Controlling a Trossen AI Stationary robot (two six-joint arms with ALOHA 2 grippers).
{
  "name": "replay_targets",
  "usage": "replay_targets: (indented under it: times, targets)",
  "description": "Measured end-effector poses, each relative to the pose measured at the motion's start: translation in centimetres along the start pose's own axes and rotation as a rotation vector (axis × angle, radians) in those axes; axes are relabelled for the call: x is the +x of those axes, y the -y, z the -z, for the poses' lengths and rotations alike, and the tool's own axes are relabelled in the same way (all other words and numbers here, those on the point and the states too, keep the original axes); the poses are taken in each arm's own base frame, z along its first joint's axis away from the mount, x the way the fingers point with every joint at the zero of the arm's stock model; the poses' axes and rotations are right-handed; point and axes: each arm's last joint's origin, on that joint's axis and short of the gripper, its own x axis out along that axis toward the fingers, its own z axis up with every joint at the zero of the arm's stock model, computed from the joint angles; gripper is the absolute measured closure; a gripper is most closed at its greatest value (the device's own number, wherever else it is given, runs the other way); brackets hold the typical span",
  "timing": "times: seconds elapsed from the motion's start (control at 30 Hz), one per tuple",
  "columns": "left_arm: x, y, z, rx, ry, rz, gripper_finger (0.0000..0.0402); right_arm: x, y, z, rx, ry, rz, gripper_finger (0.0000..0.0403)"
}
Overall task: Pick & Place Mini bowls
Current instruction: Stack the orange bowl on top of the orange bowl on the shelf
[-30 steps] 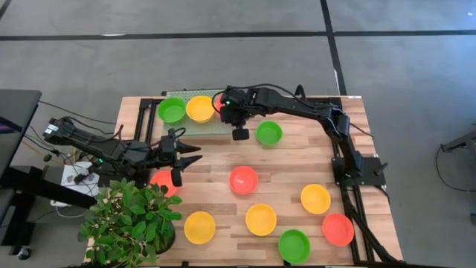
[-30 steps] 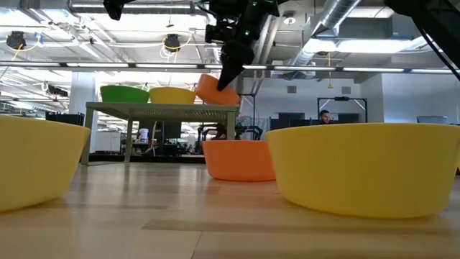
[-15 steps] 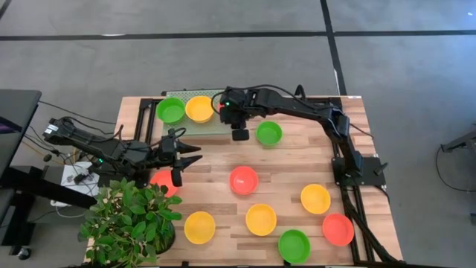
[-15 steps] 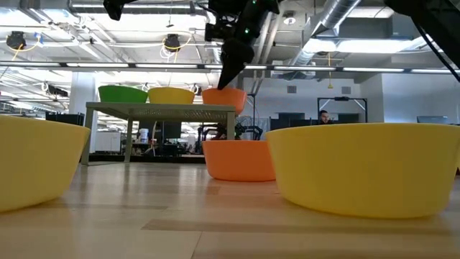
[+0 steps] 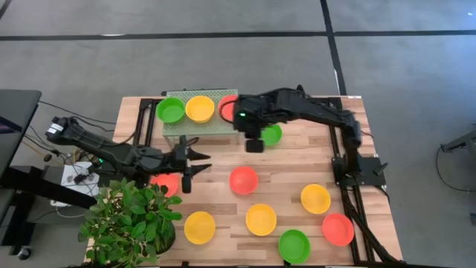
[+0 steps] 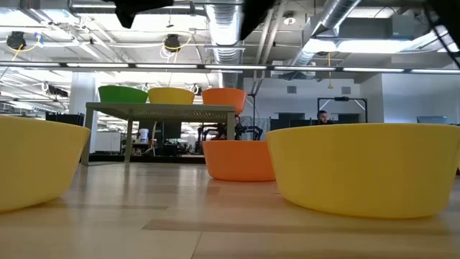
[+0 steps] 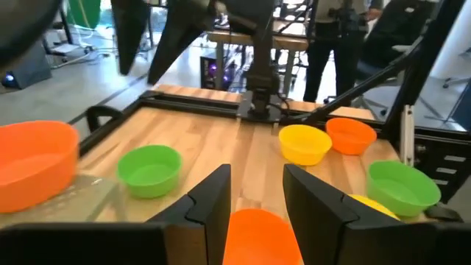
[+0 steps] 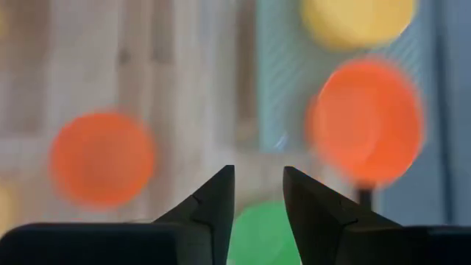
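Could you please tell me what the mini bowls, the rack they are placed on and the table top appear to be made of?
Mini bowls, such as the yellow one: probably plastic, with even bright colour, smooth matte walls and no pattern.
Rack: pale green, seemingly a mesh or perforated top on thin legs; whether plastic or metal is unclear.
Table top: light wood planks, visible grain and seams, slight sheen.

Plant (image 5: pixel 130 216): leafy, green, worktop's 8 o'clock corner.
Rack (image 5: pixel 195 125): pale green mesh, worktop's 11 o'clock edge.
Worktop (image 5: pixel 297 160): light wood.
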Motion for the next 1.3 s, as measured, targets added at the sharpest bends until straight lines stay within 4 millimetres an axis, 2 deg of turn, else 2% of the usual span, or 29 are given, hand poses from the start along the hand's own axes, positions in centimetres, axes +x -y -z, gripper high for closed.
replay_targets:
  times: [0.1,0.23,0.3,0.4,0.5,0.6,0.7,0.87,1.13,1.3]
  targets:
    - [0.8,0.6,0.2,-0.004,-0.002,0.058,0.0275,-1.1,-0.4,2.3,0.052,0.001,-0.033,0.0301]
    - [1.4,1.4,-0.1,0.003,-0.022,0.119,0.0276,-0.6,-1.4,5.9,0.123,0.119,-0.021,0.0304]
    - [1.5,1.6,-0.3,-0.005,-0.047,0.127,0.0281,0.3,-2.2,8.4,0.166,0.189,-0.016,0.0304]
    - [1.3,1.4,0.5,-0.094,-0.183,0.098,0.029,2.5,-3.5,11.9,0.24,0.297,-0.017,0.0305]
    - [0.8,1.0,2.3,-0.24,-0.368,0.023,0.0298,4.6,-4.7,14.8,0.293,0.38,-0.023,0.0305]
    - [0.2,0.7,4.2,-0.455,-0.588,-0.055,0.0302,6.2,-5.8,16.7,0.296,0.431,-0.033,0.0305]
    - [-0.4,0.7,5.7,-0.584,-0.769,-0.137,0.0303,7.0,-6.4,17.4,0.286,0.452,-0.041,0.0305]
    - [-1.2,0.3,7.3,-0.639,-0.961,-0.266,0.0303,7.0,-6.5,17.1,0.264,0.466,-0.038,0.0305]
    - [-2.0,-0.1,8.2,-0.714,-1.068,-0.433,0.0303,7.0,-6.6,17.1,0.257,0.465,-0.039,0.0305]
    - [-1.7,0.1,10.3,-0.691,-1.181,-0.498,0.0303,7.0,-6.6,17.1,0.257,0.463,-0.039,0.0305]
